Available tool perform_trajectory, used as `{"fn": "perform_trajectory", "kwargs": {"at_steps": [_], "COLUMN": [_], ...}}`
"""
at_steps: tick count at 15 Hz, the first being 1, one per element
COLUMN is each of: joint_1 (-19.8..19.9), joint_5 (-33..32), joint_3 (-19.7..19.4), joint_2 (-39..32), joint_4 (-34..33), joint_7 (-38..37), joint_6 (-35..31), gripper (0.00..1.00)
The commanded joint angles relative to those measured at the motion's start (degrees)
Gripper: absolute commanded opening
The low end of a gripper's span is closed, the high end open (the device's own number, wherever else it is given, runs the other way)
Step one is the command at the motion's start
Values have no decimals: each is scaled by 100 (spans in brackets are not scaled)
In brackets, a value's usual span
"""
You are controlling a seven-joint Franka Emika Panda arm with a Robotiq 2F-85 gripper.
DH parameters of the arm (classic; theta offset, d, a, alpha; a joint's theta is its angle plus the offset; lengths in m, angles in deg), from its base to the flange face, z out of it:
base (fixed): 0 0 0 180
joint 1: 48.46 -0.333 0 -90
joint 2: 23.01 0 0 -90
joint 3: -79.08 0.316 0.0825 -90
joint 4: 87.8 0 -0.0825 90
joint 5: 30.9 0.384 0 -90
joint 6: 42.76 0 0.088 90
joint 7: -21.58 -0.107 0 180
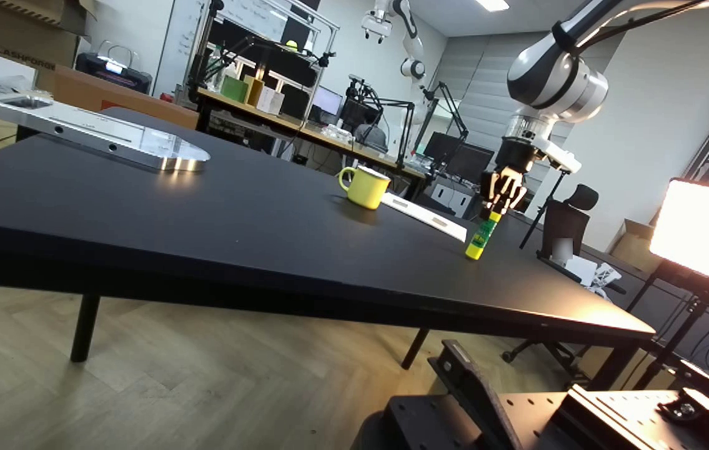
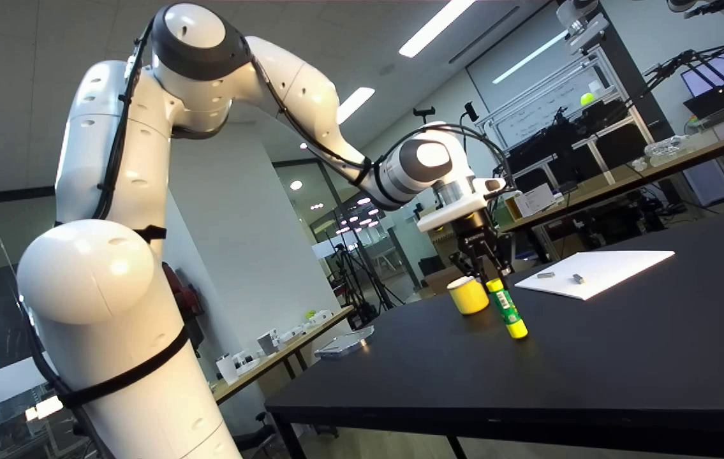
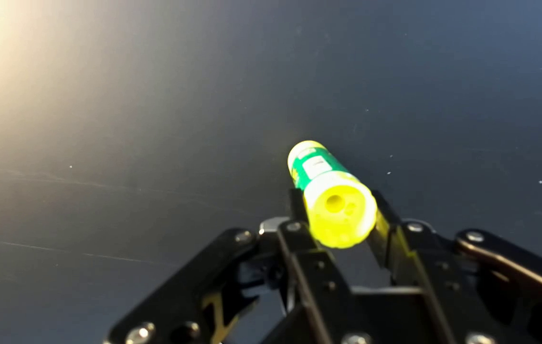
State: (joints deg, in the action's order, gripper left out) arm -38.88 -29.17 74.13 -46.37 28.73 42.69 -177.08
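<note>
While the claw (image 3: 341, 210) pinches the glue stick (image 3: 332, 191) near its top in the wrist view, a snag of its low end on the black table (image 3: 132, 205) could twist it loose. In an exterior view it tilts over the table, contact unclear, yellow mug (image 1: 368, 190) apart, lamp panel (image 1: 707, 234) beyond; in an exterior view, white sheet (image 2: 601, 269) lies flat, ceiling lights (image 2: 436, 27) overhead.

FLASHFORGE – in dark capitals – runs along a cardboard box (image 1: 20, 39) in an exterior view. The print on the glue stick (image 3: 325, 179) in the wrist view is too blurred to read – likewise the whiteboard's (image 2: 543, 120) handwriting in an exterior view.
</note>
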Motion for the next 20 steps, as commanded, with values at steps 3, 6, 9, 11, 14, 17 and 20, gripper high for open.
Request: {"fn": "perform_trajectory", "kwargs": {"at_steps": [3, 6, 9, 11, 14, 17, 20], "joint_1": [66, 81, 80, 77, 32, -13, 17], "joint_5": [-31, 6, 33, 61, 28, -11, 25], "joint_3": [43, 58, 66, 83, 87, 91, 102], "joint_2": [60, 59, 141, 246, 532, 828, 633], "joint_4": [87, 82, 112, 154, 277, 379, 186], "joint_7": [-168, -153, -148, -125, -157, -183, -12], "joint_6": [-63, -32, -36, -19, -32, 85, 66], "gripper": [9, 59, 72, 87, 100, 100, 100]}}
